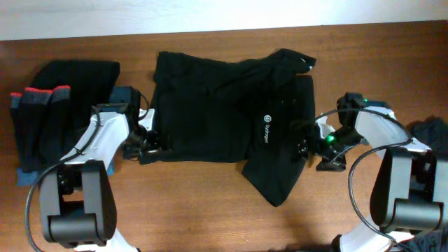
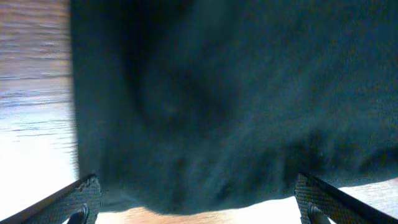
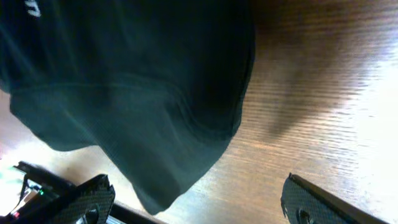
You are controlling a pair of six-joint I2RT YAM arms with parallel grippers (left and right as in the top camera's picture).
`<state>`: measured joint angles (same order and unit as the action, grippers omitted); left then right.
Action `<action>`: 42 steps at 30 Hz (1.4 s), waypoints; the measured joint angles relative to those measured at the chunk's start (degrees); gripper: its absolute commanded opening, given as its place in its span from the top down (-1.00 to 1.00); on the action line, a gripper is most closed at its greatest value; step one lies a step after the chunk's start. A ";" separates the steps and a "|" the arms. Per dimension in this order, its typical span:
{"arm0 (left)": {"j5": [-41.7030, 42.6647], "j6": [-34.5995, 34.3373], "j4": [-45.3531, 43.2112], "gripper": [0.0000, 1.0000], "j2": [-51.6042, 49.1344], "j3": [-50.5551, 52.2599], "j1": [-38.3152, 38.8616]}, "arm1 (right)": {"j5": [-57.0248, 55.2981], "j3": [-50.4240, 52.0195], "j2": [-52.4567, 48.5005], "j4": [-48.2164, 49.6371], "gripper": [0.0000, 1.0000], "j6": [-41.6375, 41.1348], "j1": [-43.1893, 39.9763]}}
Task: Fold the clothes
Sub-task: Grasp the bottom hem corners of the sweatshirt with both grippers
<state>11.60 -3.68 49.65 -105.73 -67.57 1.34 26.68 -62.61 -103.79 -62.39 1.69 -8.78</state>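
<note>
A long plain black garment (image 1: 224,115) with a small white logo and lettering (image 1: 267,128) lies spread across the middle of the wooden table. My left gripper (image 1: 149,143) is open at the garment's lower left edge; in the left wrist view the black fabric (image 2: 236,106) fills the space ahead of and between the spread fingers (image 2: 199,202). My right gripper (image 1: 306,148) is open at the garment's right edge; in the right wrist view a fold of the fabric (image 3: 137,106) reaches down between the fingers (image 3: 196,202) over bare wood.
A pile of black clothes with red and blue trim (image 1: 49,105) lies at the far left. Another dark garment (image 1: 430,133) sits at the right edge. The table's far edge meets a white wall (image 1: 210,14).
</note>
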 measured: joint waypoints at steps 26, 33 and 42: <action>-6.32 -0.57 -0.98 -0.98 0.00 2.60 2.08 | 0.26 1.77 0.00 2.91 -0.73 -0.42 -0.02; -8.31 -1.81 -0.87 -0.98 0.00 2.64 2.08 | 0.26 1.77 0.00 3.13 -0.74 -0.42 0.00; -9.49 -2.64 -3.96 -0.98 0.57 5.53 2.08 | 0.28 3.17 0.00 5.79 -0.71 -0.42 1.44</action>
<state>2.11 -6.33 45.69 -105.16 -62.04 3.42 26.96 -59.44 -103.79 -56.60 1.28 -7.33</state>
